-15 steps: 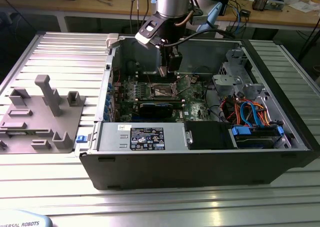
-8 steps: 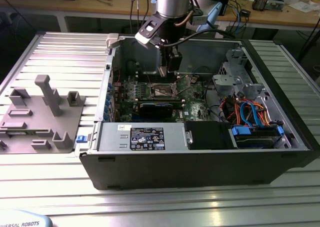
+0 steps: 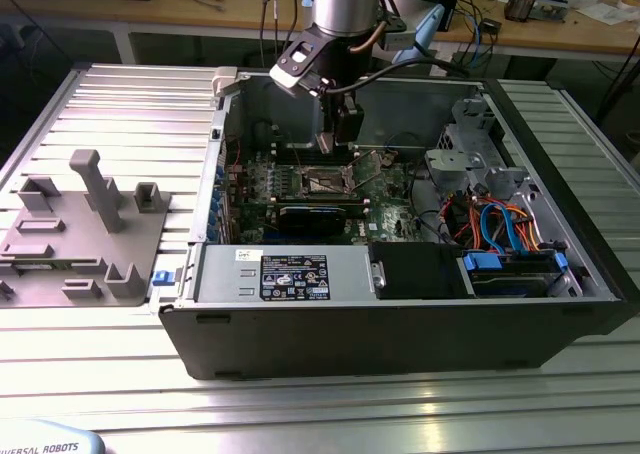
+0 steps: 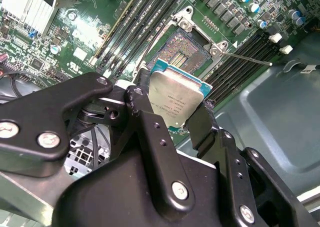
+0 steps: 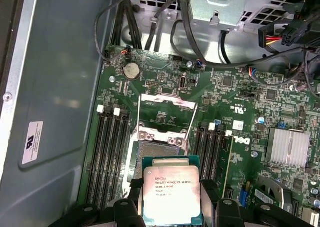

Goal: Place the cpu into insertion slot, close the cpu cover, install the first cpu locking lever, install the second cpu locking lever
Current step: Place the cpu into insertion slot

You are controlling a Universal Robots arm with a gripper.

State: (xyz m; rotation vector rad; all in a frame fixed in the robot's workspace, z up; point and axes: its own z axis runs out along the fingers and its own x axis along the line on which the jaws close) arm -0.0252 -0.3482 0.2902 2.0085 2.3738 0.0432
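Silver-grey cpu (image 5: 171, 189) sits clamped in the gripper (image 5: 172, 212), just above the insertion slot (image 5: 158, 150) at the middle of the green circuit board (image 5: 235, 87), not yet seated. The cpu cover (image 5: 167, 99) stands swung open. Seating, closing and both levers look undone.

The arm (image 3: 345, 9) reaches straight down. Its gripper (image 4: 172, 109) points downward, black fingers (image 4: 145, 112) clamped on the cpu (image 4: 177, 89)
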